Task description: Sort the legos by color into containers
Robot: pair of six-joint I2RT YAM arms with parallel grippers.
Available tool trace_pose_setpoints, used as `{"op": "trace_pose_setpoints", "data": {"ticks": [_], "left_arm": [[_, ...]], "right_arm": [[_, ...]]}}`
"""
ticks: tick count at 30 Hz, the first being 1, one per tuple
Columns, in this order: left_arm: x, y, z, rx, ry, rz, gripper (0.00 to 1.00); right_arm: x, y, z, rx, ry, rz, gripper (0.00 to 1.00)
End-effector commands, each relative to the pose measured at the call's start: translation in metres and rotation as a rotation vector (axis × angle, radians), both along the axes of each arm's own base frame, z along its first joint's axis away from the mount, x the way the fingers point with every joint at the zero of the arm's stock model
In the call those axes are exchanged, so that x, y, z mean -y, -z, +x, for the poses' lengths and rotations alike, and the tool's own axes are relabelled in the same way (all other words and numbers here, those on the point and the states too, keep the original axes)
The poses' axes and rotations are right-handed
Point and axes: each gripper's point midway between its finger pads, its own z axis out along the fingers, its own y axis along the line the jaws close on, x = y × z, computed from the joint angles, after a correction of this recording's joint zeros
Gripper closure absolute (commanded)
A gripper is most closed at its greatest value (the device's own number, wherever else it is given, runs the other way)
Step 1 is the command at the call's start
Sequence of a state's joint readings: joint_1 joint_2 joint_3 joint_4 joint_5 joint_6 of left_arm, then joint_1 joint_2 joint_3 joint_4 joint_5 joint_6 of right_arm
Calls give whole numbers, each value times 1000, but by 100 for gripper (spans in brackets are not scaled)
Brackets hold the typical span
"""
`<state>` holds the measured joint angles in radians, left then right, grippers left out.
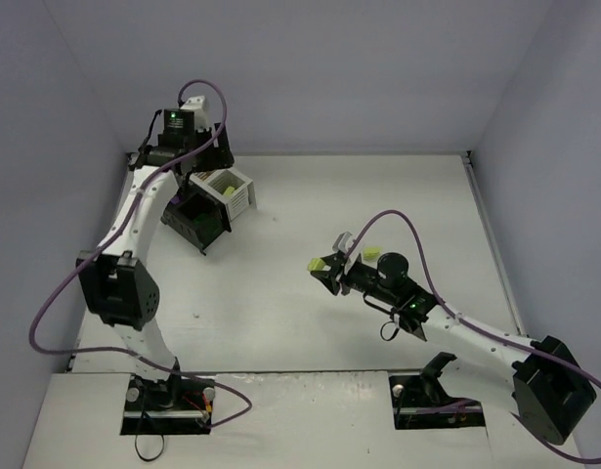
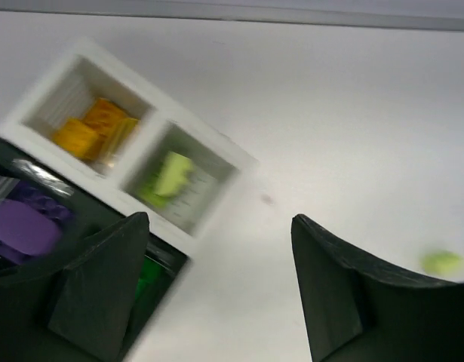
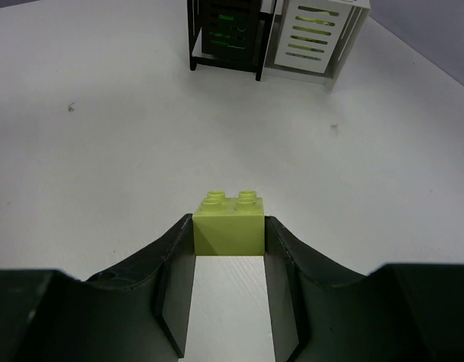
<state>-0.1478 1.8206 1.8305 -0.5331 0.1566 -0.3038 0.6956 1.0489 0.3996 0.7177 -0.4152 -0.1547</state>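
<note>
Currently, the work surface is a plain white table (image 1: 329,195), enclosed on three sides by pale lavender-grey walls (image 1: 310,68). Note a few dark specks (image 3: 71,107) on the tabletop in the right wrist view.

Locate the bin cluster (image 1: 210,203) at the far left of the table, close to the back wall and turned diagonally to the table's edges. In the left wrist view, check the contents:
- One white bin (image 2: 47,90) holds orange-yellow bricks (image 2: 92,128).
- The adjoining white bin (image 2: 224,162) holds a lime-green brick (image 2: 170,175).
- One black bin holds purple bricks (image 2: 24,225).
- The other black bin shows a dark green brick (image 2: 145,275), partly hidden behind a finger.

Observe the left gripper (image 2: 219,219) above the cluster. Its jaws are spread wide, with nothing between them.

Observe the right gripper (image 3: 228,232) over the middle of the table, well apart from the bins. Its jaws are clamped on a second lime-green brick (image 3: 228,217), studs up, one finger against each side face.

Note a small lime-green piece (image 1: 371,252) on the table just beside the right arm's wrist. It is too small to identify further.

Purple cables (image 1: 56,313) loop along both arms.
</note>
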Motion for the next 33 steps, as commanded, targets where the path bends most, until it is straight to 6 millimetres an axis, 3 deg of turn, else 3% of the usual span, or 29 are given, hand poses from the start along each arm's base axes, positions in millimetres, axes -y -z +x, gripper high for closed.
{"op": "trace_pose_setpoints", "data": {"ticks": [1,2,3,5,6,12,16,26,30,33], "left_arm": [[74,-69,-62,89,237,-219,30],[95,-80,-85,101,301,-243,30],[106,-65,-100,59,338,-252,30],[137,-68,-134,36,452,-293,30],[145,-57,-147,-7,484,-302,29],[196,-33,-212,-109,694,-328,29],[213,-6,-233,-185,753,-308,29],[239,19,-250,-246,824,-326,30],[241,30,-249,-276,819,-311,36],[242,34,-250,-286,823,-307,47]], "right_arm": [[-8,-39,-1,110,-23,94,100],[-8,-40,-1,114,-24,97,100],[-8,-43,-2,122,-27,104,100],[-7,-44,-4,126,-33,108,100],[-8,-46,-6,131,-38,113,100],[-8,-47,-8,134,-43,114,100],[-6,-49,-9,139,-41,118,100],[-9,-48,-11,137,-55,113,100],[-8,-49,-11,140,-52,114,100],[-8,-51,-11,143,-52,117,100]]}}
